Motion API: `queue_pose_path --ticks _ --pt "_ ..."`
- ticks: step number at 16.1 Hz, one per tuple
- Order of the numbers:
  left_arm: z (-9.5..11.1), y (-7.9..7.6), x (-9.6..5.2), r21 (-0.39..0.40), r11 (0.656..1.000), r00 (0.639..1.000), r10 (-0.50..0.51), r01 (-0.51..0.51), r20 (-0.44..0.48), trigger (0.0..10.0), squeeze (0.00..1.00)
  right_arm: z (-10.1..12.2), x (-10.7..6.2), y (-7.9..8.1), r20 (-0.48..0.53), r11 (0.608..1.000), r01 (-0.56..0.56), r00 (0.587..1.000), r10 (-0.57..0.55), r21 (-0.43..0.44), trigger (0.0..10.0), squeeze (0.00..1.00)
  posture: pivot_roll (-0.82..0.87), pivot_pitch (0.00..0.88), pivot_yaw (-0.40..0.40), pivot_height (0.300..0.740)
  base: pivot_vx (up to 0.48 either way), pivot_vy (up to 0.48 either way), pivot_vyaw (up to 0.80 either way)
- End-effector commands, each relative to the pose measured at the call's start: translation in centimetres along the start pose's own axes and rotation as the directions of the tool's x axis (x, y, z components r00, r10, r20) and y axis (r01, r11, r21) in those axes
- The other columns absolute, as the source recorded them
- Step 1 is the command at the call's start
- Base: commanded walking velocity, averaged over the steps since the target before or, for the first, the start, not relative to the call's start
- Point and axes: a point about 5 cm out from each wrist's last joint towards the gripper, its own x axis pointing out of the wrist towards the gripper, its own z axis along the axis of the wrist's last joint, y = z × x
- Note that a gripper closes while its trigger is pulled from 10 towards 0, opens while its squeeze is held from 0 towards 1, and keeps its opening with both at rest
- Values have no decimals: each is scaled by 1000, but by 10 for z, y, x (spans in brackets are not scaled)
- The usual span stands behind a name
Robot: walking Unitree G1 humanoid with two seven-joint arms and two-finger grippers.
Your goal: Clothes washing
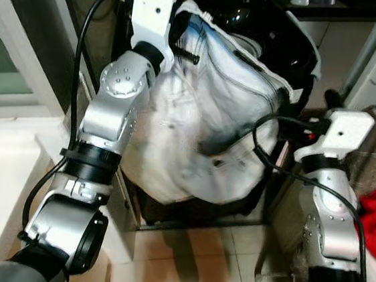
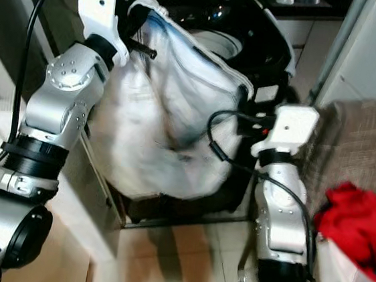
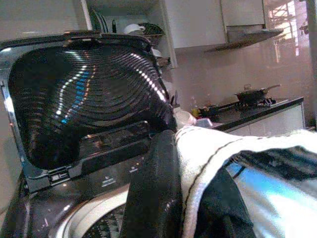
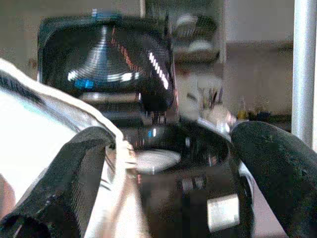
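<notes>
Left wrist view: the left gripper (image 3: 183,193) is clenched on the hem of the white garment (image 3: 237,148), one black finger (image 3: 151,193) pressed along the cloth.
Right gripper (image 4: 168,178): released, fingers spread wide; one finger (image 4: 64,178) touches the garment's edge, the other (image 4: 277,168) stands clear.
White garment (image 1: 195,135): crumpled, pale with a bluish sheen and dark trim, hanging between the two arms over the front of the washing machine (image 1: 298,51).
Placement: from the garment, the machine's tub opening lies at 12 o'clock, the red cloth (image 2: 357,223) at 4 o'clock.
Wrist views add: the raised ribbed lid (image 3: 84,99), and a stove with a pan (image 3: 255,91) behind.
Eye views add: the tiled floor (image 1: 217,252) below.
</notes>
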Motion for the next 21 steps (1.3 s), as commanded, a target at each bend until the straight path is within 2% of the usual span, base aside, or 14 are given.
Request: queue_pose_path --ticks 1,3,4,5,6,7,8,10,12,13,16,17,19,21 --pt "9 9 1 30 1000 999 8 -9 32 0 0 25 12 -4 89 999 15 996 -18 40 10000 1000 -189 0 65 740 480 0 0" --pt "9 11 4 57 998 1000 4 -5 23 0 0 44 21 -24 131 996 49 990 -58 72 10000 1000 -191 0 68 740 480 0 0" --pt "4 12 6 55 998 1000 -11 11 -4 0 0 59 29 -43 160 994 76 983 -89 81 10000 1000 -213 0 87 740 480 0 0" --pt "0 8 5 29 999 999 -34 35 -21 0 0 58 30 -40 149 999 34 988 -40 42 10000 1000 -216 0 90 740 480 0 0" --pt "-7 -1 4 -10 998 996 -64 64 -59 0 0 52 29 -30 108 1000 -24 994 22 20 10000 584 -222 0 95 740 480 0 0" --pt "-16 -11 1 -75 994 992 -81 74 -100 9843 0 44 23 -18 79 998 -59 995 56 38 10000 0 -223 0 96 740 0 0 0" --pt "-20 -19 -2 -110 990 990 -97 86 -103 10000 0 39 18 -10 62 997 -72 996 70 35 10000 0 -223 0 96 740 0 0 0" --pt "-22 -25 -6 -120 988 990 -105 93 -95 10000 0 38 17 -8 60 996 -59 997 55 66 10000 0 -219 0 96 740 0 0 0" --pt "-19 -25 -6 -115 991 993 -83 73 -89 10000 0 41 16 -9 71 973 -124 991 112 194 10000 0 -210 0 93 740 0 0 0" --pt "-18 -24 -6 -102 992 993 -78 69 -88 10000 0 40 15 -10 67 968 -136 990 124 213 10000 0 -210 0 93 740 0 0 0" --pt "-11 -15 0 -62 997 993 -58 51 -104 10000 0 25 8 -31 -8 978 -80 997 83 190 10000 0 -219 0 106 740 0 0 0" --pt "-10 -12 3 -49 998 992 -54 49 -110 10000 0 18 4 -31 -40 984 -93 994 100 152 10000 0 -222 0 110 740 0 0 0" --pt "-9 -8 6 -45 998 993 -51 46 -110 10000 0 2 -9 -18 -119 978 -177 975 189 111 10000 0 -227 0 115 740 0 0 0" --pt "-5 3 15 -26 999 993 -29 26 -110 10000 0 -13 -20 -15 -168 977 -157 969 180 142 10000 0 -227 0 123 740 0 0 0"
